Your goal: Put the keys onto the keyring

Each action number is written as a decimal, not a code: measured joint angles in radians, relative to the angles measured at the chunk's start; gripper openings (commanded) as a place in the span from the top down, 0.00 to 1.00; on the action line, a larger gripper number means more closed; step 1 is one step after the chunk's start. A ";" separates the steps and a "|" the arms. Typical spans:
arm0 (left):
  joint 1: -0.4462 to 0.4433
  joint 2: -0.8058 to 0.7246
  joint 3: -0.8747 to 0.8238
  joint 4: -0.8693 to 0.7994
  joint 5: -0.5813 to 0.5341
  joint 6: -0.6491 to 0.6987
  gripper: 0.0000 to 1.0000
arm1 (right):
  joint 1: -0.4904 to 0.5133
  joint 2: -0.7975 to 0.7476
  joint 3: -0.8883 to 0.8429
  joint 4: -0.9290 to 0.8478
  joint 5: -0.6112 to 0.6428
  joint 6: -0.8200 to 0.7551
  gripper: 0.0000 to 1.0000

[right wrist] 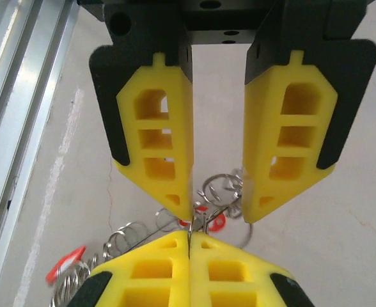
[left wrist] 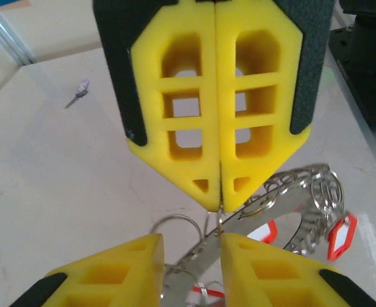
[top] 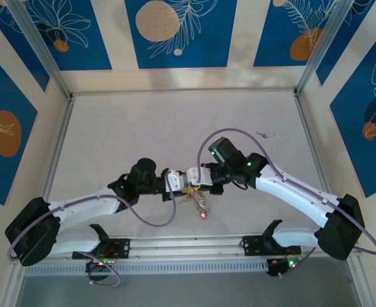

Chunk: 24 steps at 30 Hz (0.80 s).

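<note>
While the keyring (left wrist: 303, 198) is pinched by the closed right gripper (right wrist: 189, 235) and the left gripper (left wrist: 189, 238) is still partly open around it, it could be twisted loose by any uneven pull.

keyring (left wrist: 303, 192) x1 | red-tag keys (left wrist: 341, 235) min 2 seen | loose key (top: 265, 135) x1 | grippers x2

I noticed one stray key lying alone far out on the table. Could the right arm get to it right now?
Probably not yet. Nothing on the table blocks the way to the stray key, but the right hand is pinched shut on the keyring and would likely have to let go first.
</note>
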 measured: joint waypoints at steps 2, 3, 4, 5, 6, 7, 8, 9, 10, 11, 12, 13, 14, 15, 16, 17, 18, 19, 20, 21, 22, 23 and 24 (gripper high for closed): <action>0.000 -0.006 0.000 -0.010 -0.004 0.001 0.71 | 0.000 0.003 0.000 0.002 0.000 0.000 1.00; 0.000 -0.006 0.000 -0.013 -0.004 0.001 0.71 | 0.000 0.003 0.000 0.003 0.000 0.000 1.00; 0.000 -0.006 0.000 -0.014 -0.004 0.001 0.72 | 0.000 0.004 0.000 0.003 0.001 0.000 1.00; 0.000 -0.006 0.000 -0.014 -0.003 0.001 0.72 | 0.000 0.004 0.000 0.003 0.001 0.000 1.00; 0.000 -0.005 0.000 -0.014 -0.003 0.001 0.73 | 0.000 0.004 0.000 0.005 0.002 0.000 1.00; 0.000 -0.003 0.000 -0.014 0.000 0.000 0.73 | 0.000 0.004 0.000 0.006 0.003 0.001 1.00; 0.000 0.000 0.001 -0.013 0.001 0.000 0.74 | 0.000 0.005 0.000 0.007 0.003 0.001 1.00; 0.000 0.006 0.002 -0.010 0.007 0.000 0.75 | 0.000 0.005 0.000 0.007 0.004 0.001 1.00; 0.000 0.013 0.002 -0.005 0.010 0.000 0.75 | 0.000 0.005 0.000 0.006 0.008 0.002 1.00; 0.000 0.018 0.002 0.002 0.014 -0.001 0.75 | -0.002 0.006 0.000 0.005 0.011 0.003 1.00; 0.000 0.022 0.002 0.008 0.016 -0.004 0.75 | -0.002 0.007 0.000 0.005 0.011 0.003 1.00; 0.000 0.024 0.002 0.011 0.017 -0.006 0.75 | -0.004 0.008 0.000 0.004 0.011 0.005 1.00; 0.001 0.024 0.002 0.013 0.017 -0.009 0.75 | -0.004 0.009 0.000 0.004 0.011 0.005 1.00; 0.001 0.024 0.002 0.013 0.018 -0.009 0.75 | -0.005 0.009 0.000 0.004 0.011 0.005 1.00; 0.001 0.024 0.002 0.012 0.019 -0.009 0.75 | -0.005 0.009 0.000 0.004 0.011 0.005 1.00; 0.001 0.024 0.002 0.011 0.019 -0.008 0.75 | -0.005 0.009 0.000 0.004 0.011 0.005 1.00; 0.001 0.024 0.002 0.009 0.019 -0.008 0.75 | -0.005 0.010 0.000 0.004 0.011 0.005 1.00; 0.001 0.024 0.002 0.009 0.019 -0.007 0.75 | -0.005 0.010 0.000 0.004 0.010 0.005 1.00; 0.001 0.024 0.002 0.008 0.020 -0.007 0.75 | -0.005 0.011 0.000 0.005 0.010 0.006 1.00; 0.001 0.024 0.002 0.006 0.023 -0.007 0.75 | -0.005 0.011 0.000 0.005 0.009 0.006 1.00; 0.003 0.024 0.002 0.004 0.027 -0.006 0.75 | -0.005 0.013 0.000 0.005 0.006 0.009 1.00; 0.003 0.024 0.006 -0.008 0.031 -0.006 0.75 | -0.006 0.016 0.001 0.004 0.003 0.013 1.00; 0.006 0.024 0.010 -0.018 0.034 -0.006 0.75 | -0.008 0.019 0.002 0.003 -0.001 0.014 1.00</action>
